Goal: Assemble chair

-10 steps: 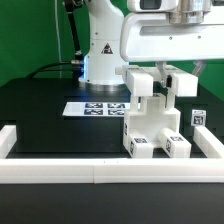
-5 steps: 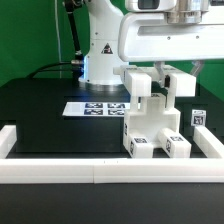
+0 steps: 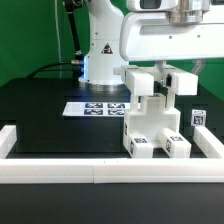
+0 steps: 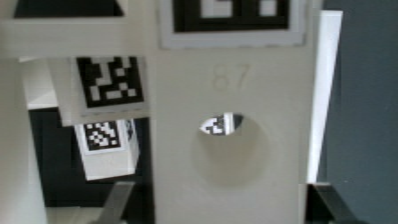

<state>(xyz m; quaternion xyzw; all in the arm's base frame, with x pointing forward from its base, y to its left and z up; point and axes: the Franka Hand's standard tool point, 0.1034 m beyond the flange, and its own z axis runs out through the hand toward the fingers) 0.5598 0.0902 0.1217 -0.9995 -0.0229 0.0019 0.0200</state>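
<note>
The partly built chair (image 3: 152,126) stands upright on the black table at the exterior view's right, a blocky white body with square tags low on its front. Two white blocks rise at its top, the right-hand one between the fingers of my gripper (image 3: 165,76), which comes straight down from above. In the wrist view a broad white chair piece (image 4: 222,130) with a small tag on its face fills the space between my dark fingers (image 4: 118,203). My gripper (image 4: 221,206) is shut on that piece. More tagged white parts (image 4: 107,85) show beside it.
The marker board (image 3: 97,108) lies flat behind the chair, toward the exterior view's left. A low white border rail (image 3: 95,173) runs along the front and turns up both sides. A small tagged white part (image 3: 197,117) sits at the right. The robot's base (image 3: 100,50) stands at the back.
</note>
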